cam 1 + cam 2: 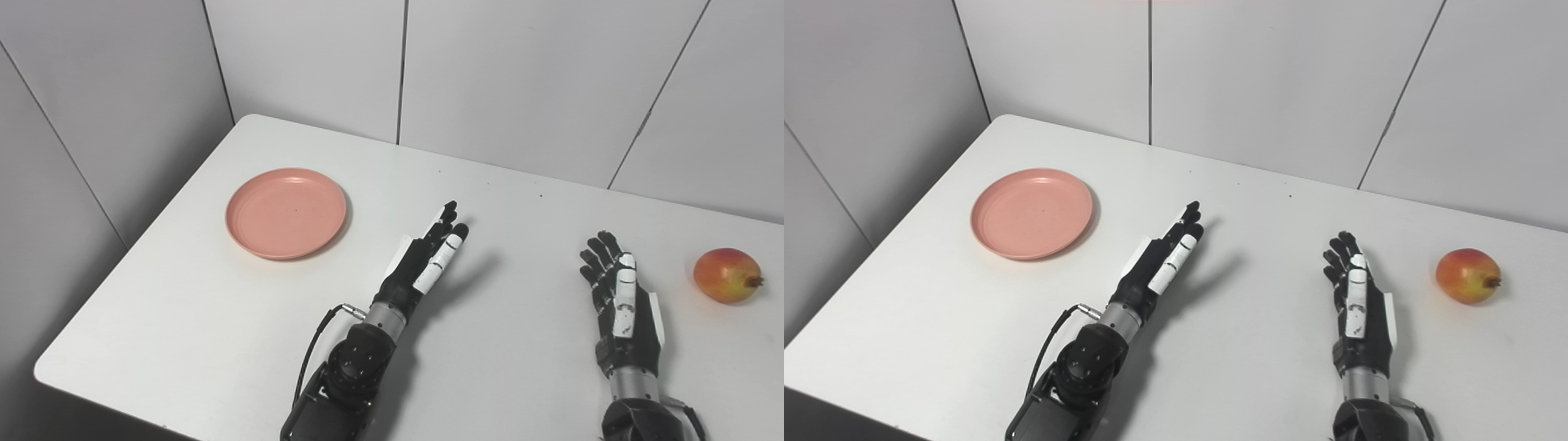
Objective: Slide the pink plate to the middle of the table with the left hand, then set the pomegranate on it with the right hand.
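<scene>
A pink plate point(285, 212) lies flat on the left part of the white table point(502, 202), empty. A red-yellow pomegranate point(727, 275) lies on the table at the far right. My left hand point(427, 257) is open, fingers stretched out, hovering over the table's middle, to the right of the plate and apart from it. My right hand point(620, 295) is open, fingers up, left of the pomegranate and apart from it. Both hands hold nothing.
Grey panel walls point(490, 73) close the table at the back and left. The table's left edge and back-left corner are near the plate. A black cable point(315, 343) loops at the left wrist.
</scene>
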You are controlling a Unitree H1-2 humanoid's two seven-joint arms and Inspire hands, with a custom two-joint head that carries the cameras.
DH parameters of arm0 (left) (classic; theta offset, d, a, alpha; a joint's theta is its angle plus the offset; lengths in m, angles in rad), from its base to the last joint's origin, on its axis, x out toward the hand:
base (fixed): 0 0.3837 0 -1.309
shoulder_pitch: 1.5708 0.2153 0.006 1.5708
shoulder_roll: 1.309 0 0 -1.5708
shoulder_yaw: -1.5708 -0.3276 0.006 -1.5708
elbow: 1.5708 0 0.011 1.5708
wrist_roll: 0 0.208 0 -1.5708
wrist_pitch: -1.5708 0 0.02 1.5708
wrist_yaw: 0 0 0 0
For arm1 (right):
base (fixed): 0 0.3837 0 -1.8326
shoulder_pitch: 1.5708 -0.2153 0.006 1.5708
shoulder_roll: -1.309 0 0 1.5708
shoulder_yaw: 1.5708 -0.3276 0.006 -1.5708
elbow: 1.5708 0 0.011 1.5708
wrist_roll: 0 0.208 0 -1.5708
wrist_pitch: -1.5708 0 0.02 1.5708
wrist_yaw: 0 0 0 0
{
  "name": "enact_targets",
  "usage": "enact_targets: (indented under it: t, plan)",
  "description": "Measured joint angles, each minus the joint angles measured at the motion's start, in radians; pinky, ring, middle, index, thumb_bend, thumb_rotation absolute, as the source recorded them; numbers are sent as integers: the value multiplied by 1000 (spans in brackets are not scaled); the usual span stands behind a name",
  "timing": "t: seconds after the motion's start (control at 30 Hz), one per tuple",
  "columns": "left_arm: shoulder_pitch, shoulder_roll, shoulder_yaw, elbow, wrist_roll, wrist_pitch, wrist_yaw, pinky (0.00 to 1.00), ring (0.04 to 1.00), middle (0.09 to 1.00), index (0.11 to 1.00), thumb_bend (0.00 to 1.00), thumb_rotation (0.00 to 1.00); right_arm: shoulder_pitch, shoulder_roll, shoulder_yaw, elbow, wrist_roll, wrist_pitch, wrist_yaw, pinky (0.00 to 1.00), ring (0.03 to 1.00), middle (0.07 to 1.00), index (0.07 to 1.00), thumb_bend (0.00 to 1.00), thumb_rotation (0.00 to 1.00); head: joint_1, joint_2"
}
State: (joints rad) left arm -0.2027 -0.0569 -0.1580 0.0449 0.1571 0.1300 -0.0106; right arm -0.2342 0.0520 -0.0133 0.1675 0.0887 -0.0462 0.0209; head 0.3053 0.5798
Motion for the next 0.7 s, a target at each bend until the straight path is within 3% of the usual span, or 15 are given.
enact_targets:
  t: [0.7]
  plan:
    - [14, 1, 1, -34, -21, 0, -7, 993, 1000, 1000, 1000, 580, 999, 0, 0, 1, 0, -9, -2, -3, 923, 893, 897, 893, 544, 985, 6, 0]
